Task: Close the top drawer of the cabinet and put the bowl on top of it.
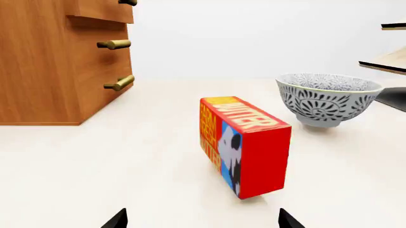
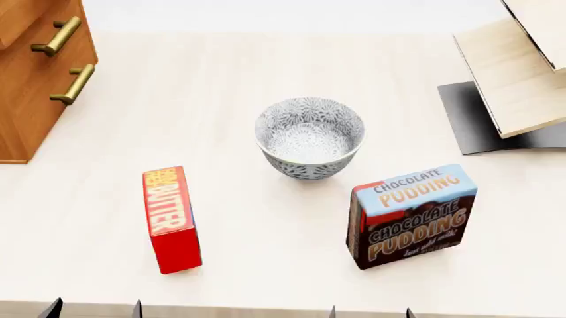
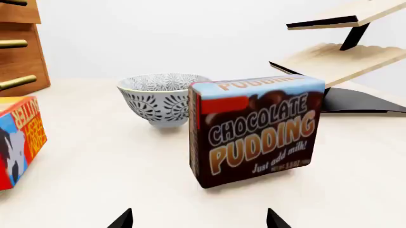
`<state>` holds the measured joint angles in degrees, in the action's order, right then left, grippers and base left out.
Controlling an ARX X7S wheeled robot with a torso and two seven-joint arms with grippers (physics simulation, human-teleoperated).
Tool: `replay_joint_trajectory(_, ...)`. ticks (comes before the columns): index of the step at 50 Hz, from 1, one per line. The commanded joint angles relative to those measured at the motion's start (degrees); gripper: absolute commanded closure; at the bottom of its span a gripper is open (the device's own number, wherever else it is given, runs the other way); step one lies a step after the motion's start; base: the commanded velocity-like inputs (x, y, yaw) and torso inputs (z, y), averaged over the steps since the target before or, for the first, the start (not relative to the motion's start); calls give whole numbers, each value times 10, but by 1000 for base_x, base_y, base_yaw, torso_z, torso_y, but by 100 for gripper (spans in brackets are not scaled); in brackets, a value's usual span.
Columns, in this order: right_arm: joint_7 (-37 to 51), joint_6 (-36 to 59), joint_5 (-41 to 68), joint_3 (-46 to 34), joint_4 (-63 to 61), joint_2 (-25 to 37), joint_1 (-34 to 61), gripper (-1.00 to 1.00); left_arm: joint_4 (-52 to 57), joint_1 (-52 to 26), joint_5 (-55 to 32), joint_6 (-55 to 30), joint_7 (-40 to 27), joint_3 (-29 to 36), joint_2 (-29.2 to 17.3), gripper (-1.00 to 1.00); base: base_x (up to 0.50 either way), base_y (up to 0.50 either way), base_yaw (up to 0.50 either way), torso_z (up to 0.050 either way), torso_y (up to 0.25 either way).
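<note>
Grey-patterned white round bowl (image 2: 309, 138) sits upright on the pale tabletop (image 2: 221, 86), centre of the head view. Orange-brown wooden cabinet (image 2: 31, 79) with brass bar handles stands at ten o'clock from it, well apart; its top drawer (image 1: 101, 10) juts out past the fronts below. Red butter box (image 2: 171, 218) lies at seven o'clock, brown chocolate pudding box (image 2: 409, 215) at five o'clock. Left gripper (image 1: 203, 221) and right gripper (image 3: 198, 219) show only spread fingertips, holding nothing.

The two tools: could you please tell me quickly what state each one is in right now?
Left tool: open, tips spread, holding nothing.
Right tool: open, tips spread, holding nothing.
</note>
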<state>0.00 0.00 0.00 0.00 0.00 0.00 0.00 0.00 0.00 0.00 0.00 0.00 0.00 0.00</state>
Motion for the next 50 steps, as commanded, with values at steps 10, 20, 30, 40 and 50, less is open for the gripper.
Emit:
replay_joint_trajectory(10, 35, 5, 31, -24, 2, 24, 3, -100, -3, -3, -11, -6, -38, 32, -24, -100, 0, 0, 0, 0, 0)
replay_joint_trajectory(20, 43, 1, 47, -36, 4, 34, 3, -100, -4, -5, -20, -8, -52, 43, -34, -100, 0, 0, 0, 0, 0)
replay_joint_trajectory(30, 52, 5, 60, -43, 5, 40, 6, -100, -6, -8, -9, -6, -75, 55, -42, -100, 0, 0, 0, 7, 2)
replay_joint_trajectory(40, 59, 6, 65, -52, 4, 47, 7, -100, -9, -12, -11, -14, -84, 63, -49, -100, 0, 0, 0, 50, 18)
replay_joint_trajectory(50, 65, -1, 73, -59, 7, 53, 6, -100, -8, -11, -20, -13, -91, 70, -55, -100, 0, 0, 0, 50, 19)
